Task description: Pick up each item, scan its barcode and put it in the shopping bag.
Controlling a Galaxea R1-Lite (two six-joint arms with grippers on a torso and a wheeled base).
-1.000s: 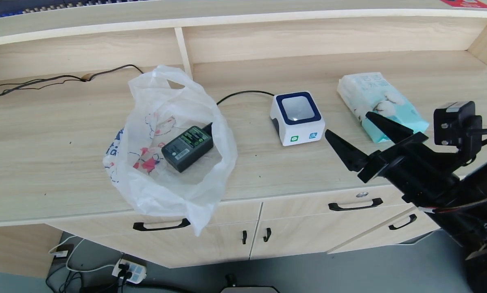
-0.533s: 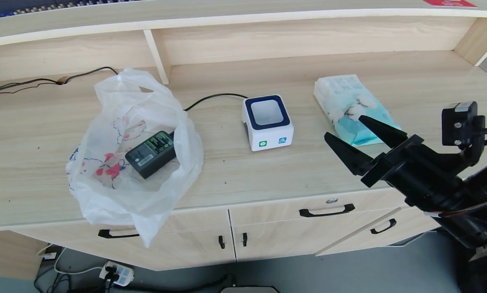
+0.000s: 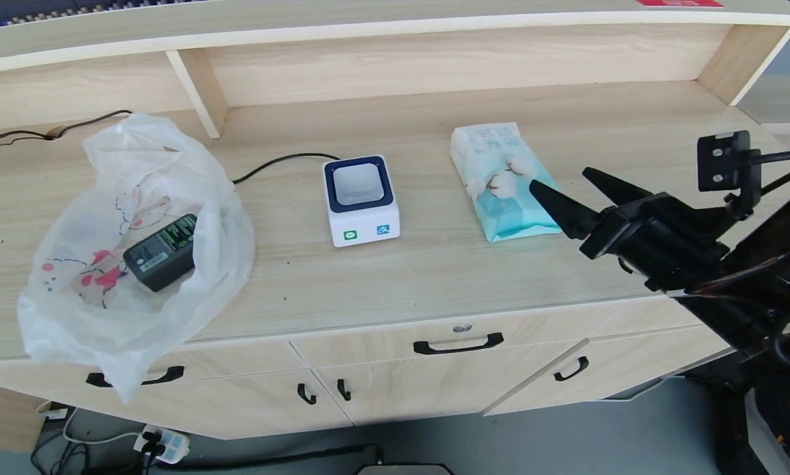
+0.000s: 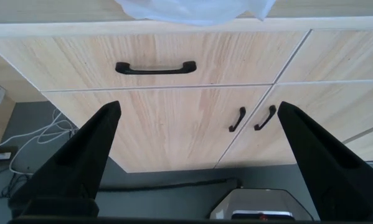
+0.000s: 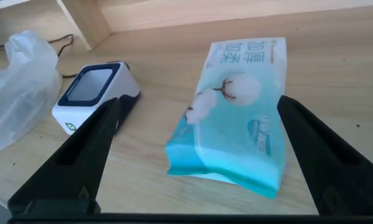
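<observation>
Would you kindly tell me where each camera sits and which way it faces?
Head view: on the robot's head, facing forward and down at the counter with shopping bag, scanner and tissue pack; open right gripper at right.
Left wrist view: on the left wrist, facing the drawer fronts below the counter; open left gripper frames it.
Right wrist view: on the right wrist, facing across the counter at the tissue pack seen between its fingers.
Shared: tissue pack, scanner and shopping bag, in head and right wrist views.

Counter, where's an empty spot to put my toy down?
Bare counter lies between the bag and the scanner, and between scanner and tissue pack. It is crowded by the tissue pack, where the right claw hovers.
</observation>
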